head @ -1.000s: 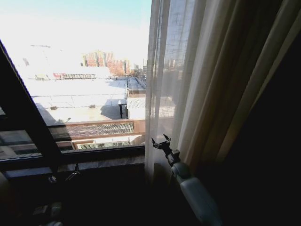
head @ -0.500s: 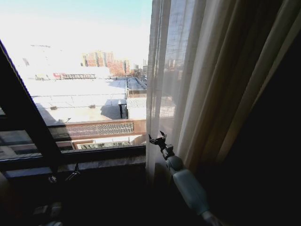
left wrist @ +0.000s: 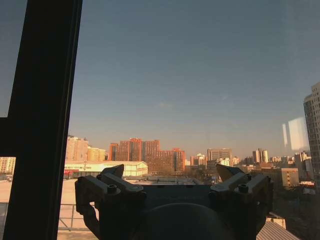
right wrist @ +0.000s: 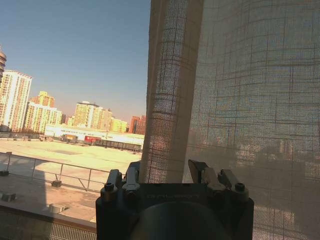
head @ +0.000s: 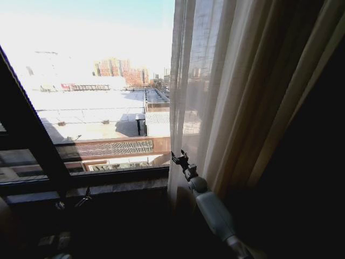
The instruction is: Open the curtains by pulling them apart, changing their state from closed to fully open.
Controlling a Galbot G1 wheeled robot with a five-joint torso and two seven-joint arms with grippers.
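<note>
Right gripper (head: 179,158) now higher, fingers spread astride edge of sheer cream pleated curtain (right wrist: 172,95) (ungripped); left gripper (left wrist: 172,182) splayed, empty, facing window.

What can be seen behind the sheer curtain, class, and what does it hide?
Through the sheer curtain, faint building outlines and sky show dimly. Where its pleats bunch into thick folds, nothing behind can be made out. The right gripper sits at its edge, jaws open around the hem.

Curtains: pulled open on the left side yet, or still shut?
Open there: the curtains hang bunched right of bare window glass. The right gripper sits at their edge.
</note>
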